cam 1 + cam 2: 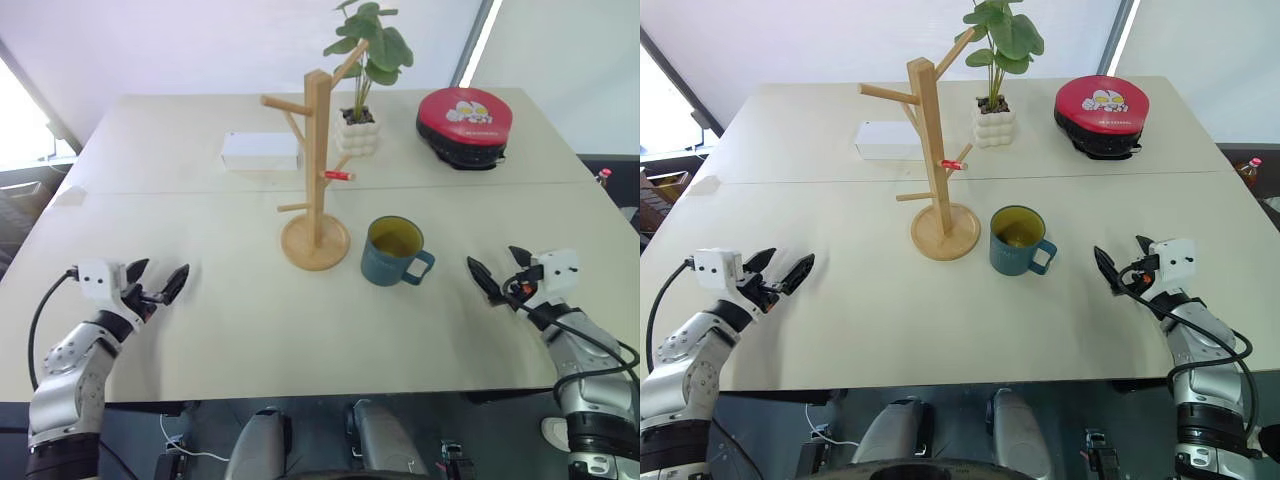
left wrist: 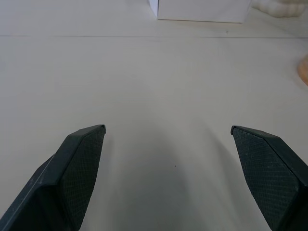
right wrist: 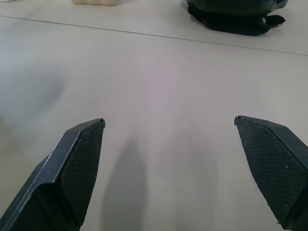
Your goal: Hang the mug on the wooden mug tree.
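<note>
no readable text anywhere

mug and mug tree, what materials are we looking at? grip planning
Mug: looks like glazed ceramic, with a dark teal outside, a yellow-olive inside and a soft sheen on the rim; likely smooth and slippery. Mug tree: light unfinished-looking wood, matte, with a pale tan post, pegs and round base; one peg tip is red, possibly painted or capped.

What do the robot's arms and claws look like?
Each arm is made of silver-grey metal pieces with dark joints. Near each wrist sits a small white box, and a black cable loops out along the arm. The left claw and the right claw each have two black pointed fingers. Up close, the fingers' inner faces have a bumpy, criss-cross grip pattern.
</note>
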`<state>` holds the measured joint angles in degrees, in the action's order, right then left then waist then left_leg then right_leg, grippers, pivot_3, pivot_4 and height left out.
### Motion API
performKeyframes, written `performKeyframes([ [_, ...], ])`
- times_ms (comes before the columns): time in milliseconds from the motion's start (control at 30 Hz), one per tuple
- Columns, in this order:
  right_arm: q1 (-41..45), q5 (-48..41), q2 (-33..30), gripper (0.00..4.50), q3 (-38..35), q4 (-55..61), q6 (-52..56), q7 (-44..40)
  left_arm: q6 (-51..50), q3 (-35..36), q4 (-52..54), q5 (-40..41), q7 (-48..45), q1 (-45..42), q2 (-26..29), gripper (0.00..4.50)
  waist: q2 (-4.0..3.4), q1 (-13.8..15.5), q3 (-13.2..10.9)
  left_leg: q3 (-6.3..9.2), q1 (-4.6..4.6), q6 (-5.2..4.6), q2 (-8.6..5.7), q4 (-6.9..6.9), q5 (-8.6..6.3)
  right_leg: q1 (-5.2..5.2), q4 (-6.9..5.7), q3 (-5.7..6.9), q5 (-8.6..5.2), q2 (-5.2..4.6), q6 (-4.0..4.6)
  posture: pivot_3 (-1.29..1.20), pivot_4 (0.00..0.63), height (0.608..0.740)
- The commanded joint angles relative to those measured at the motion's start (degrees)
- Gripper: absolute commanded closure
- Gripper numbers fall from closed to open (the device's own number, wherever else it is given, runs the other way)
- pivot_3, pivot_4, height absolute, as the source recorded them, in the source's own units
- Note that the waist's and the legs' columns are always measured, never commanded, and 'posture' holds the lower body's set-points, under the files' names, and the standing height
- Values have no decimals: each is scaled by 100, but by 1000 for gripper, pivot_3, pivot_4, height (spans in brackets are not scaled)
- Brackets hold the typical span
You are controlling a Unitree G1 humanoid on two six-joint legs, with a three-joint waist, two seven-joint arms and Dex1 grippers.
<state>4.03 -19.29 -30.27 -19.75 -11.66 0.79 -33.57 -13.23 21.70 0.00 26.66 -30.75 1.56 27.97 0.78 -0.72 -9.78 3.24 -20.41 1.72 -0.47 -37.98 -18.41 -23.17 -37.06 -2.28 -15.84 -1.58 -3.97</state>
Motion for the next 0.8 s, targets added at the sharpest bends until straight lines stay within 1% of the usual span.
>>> performKeyframes([
  [33, 31, -12, -31, 20, -90, 139, -113, 29, 42, 101, 54, 12, -26, -59, 53, 0, 0, 0, 0, 0, 0, 0, 0, 0, 0, 0, 0, 0, 0, 0, 0, 0, 150, 740],
  [300, -294, -53, -86, 20, -233, 566, -70, 119, -193, -316, 326, 30, -330, -307, 80, 0, -1, 5, 0, 0, 0, 0, -1, 0, 0, 1, 0, 0, 0, 0, 0, 0, 150, 740],
  [533, -1339, -449, -131, 20, -426, 1886, 418, -98, -389, -1279, 1028, 142, -1365, -351, 284, 0, -1, 8, 0, 0, -2, 0, -1, 1, 0, 2, 4, -1, 0, -2, 1, 0, 150, 740],
  [600, -1727, -668, -58, 20, -335, 2482, 680, -178, -493, -1618, 1203, 150, -1675, -443, 332, 0, -2, 8, 0, 0, 0, 0, 0, 1, 0, 4, 4, -2, -1, -2, 1, 0, 150, 740],
  [700, -2187, -757, 79, 20, -56, 3234, 944, -167, -581, -2009, 1391, 118, -2002, -593, 375, 0, -4, -6, 1, 2, 0, 0, 2, 1, 0, 4, 3, -1, -1, 2, 2, 0, 150, 740],
  [800, -2368, -445, 349, 20, 391, 3666, 966, 124, -665, -2411, 1585, 94, -2184, -821, 294, 0, -4, -10, 1, 2, 2, 0, 4, 0, 0, 4, 2, -2, -1, 4, 2, 0, 150, 740],
])
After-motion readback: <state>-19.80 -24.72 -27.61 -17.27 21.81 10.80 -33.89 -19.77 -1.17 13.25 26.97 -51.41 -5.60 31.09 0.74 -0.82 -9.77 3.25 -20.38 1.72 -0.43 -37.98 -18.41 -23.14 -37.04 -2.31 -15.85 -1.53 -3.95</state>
